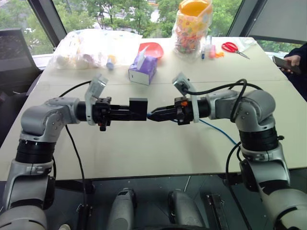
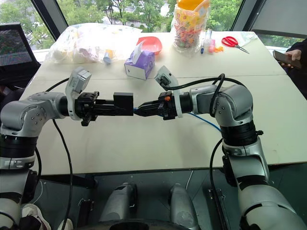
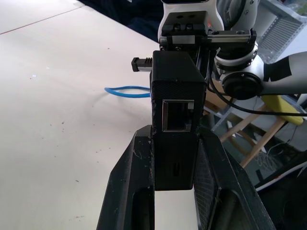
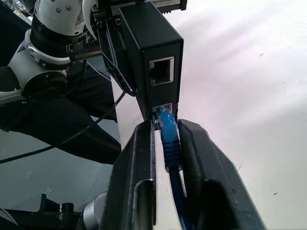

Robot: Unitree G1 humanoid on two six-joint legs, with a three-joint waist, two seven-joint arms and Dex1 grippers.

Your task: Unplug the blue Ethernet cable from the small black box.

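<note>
The small black box (image 1: 139, 108) hangs in the air above the table, with my left gripper (image 1: 128, 114) shut on its sides. In the left wrist view the box (image 3: 175, 96) stands between the fingers, one empty port facing the camera. My right gripper (image 1: 152, 116) comes at the box from the opposite side. It is shut on the plug (image 4: 168, 139) of the blue Ethernet cable. The plug's tip sits in the lower port of the box (image 4: 153, 52), and the port above it is empty. The blue cable (image 1: 218, 130) trails back under my right arm onto the table.
A purple tissue box (image 1: 143, 69) stands on the beige table (image 1: 144, 148) just beyond the grippers. Farther back are a red bowl (image 1: 152, 48), a plastic bag (image 1: 91, 48), a jar of sweets (image 1: 192, 26) and red scissors (image 1: 231, 47). A person's hand (image 1: 290, 62) rests at the right edge.
</note>
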